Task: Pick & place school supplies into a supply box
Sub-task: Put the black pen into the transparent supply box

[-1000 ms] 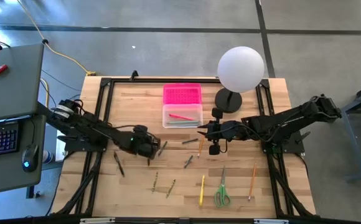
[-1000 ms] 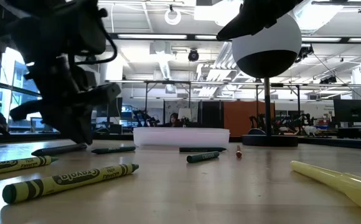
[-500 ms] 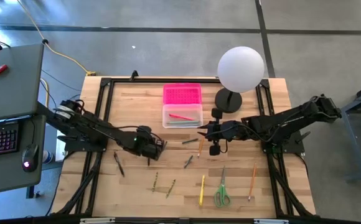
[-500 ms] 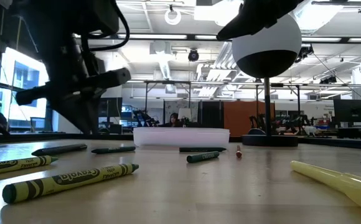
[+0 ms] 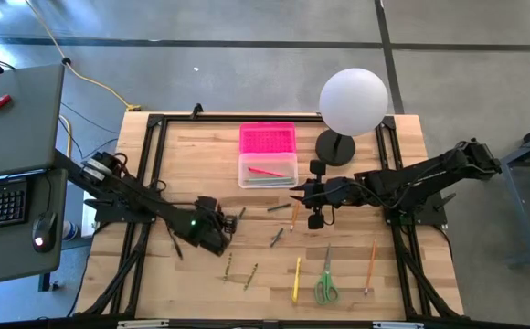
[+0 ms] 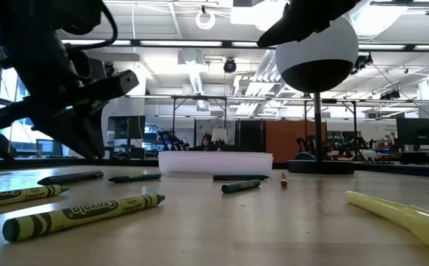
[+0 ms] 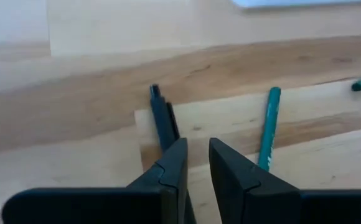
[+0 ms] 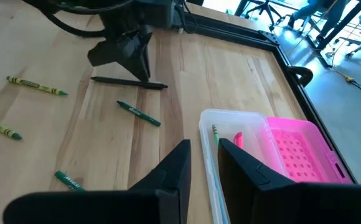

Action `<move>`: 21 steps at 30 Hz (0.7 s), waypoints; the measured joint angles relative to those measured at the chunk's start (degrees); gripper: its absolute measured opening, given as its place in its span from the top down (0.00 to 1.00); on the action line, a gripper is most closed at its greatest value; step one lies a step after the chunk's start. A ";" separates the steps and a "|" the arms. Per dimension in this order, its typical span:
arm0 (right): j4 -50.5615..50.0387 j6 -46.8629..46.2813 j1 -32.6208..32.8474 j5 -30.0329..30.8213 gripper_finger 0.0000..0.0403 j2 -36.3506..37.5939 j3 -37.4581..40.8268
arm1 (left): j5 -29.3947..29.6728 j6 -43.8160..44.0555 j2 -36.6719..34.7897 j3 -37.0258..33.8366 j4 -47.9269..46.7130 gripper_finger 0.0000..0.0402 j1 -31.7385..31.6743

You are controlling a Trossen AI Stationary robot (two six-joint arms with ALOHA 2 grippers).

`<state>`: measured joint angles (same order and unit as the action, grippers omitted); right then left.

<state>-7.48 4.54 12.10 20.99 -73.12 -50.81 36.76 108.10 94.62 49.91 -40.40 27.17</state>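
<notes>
Pens, pencils and crayons lie scattered over the wooden table. The green-handled scissors [image 5: 326,285] lie near the near edge. The clear supply box [image 5: 268,170] stands open with a few supplies inside, and its pink lid [image 5: 268,139] lies at its far side. My left gripper [image 5: 226,225] hangs low over a dark pen [image 7: 161,117], with a green crayon [image 7: 267,127] beside it; the fingers are nearly together. My right gripper [image 5: 297,194] waits in the air just right of the box [image 8: 233,134], fingers nearly together. My left gripper hangs above the dark pen's near end [image 7: 167,134]. One finger [image 7: 171,165] hides that end. The pen lies flat on the table.
A white globe lamp [image 5: 352,100] stands on its dark base at the far right. Olive crayons [image 6: 81,214] lie close to the near edge, with a yellow pencil [image 5: 296,279] and an orange pencil [image 5: 371,265] toward the right. Another dark pen [image 5: 174,242] lies left of my left gripper.
My left gripper first shifted slightly toward the box. It then drew back toward the near edge and left, turning a little, to hang over the dark pen. My right arm kept still. No supply moved.
</notes>
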 joint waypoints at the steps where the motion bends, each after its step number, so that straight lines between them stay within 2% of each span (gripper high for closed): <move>1: -0.01 0.00 0.00 0.00 0.85 0.00 0.00 | 0.75 0.09 0.83 0.02 0.13 0.76 0.02; 4: 0.02 0.00 0.00 0.00 0.85 0.00 -0.02 | -0.22 0.39 3.92 0.01 0.29 0.76 -0.18; 9: 0.04 0.00 0.00 -0.12 0.85 0.01 -0.02 | 2.40 1.68 7.71 0.83 1.10 0.76 -0.09; 17: 0.00 0.42 0.00 -0.15 0.85 0.02 -0.02 | 1.85 1.65 8.73 2.55 -2.58 0.76 -0.19; 21: -0.12 0.44 0.00 -0.17 0.85 0.02 -0.02 | 1.13 -1.34 9.80 1.66 -4.23 0.76 -0.01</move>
<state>-7.60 4.97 12.10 20.82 -73.10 -50.83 37.88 106.76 104.42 51.57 -44.63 27.16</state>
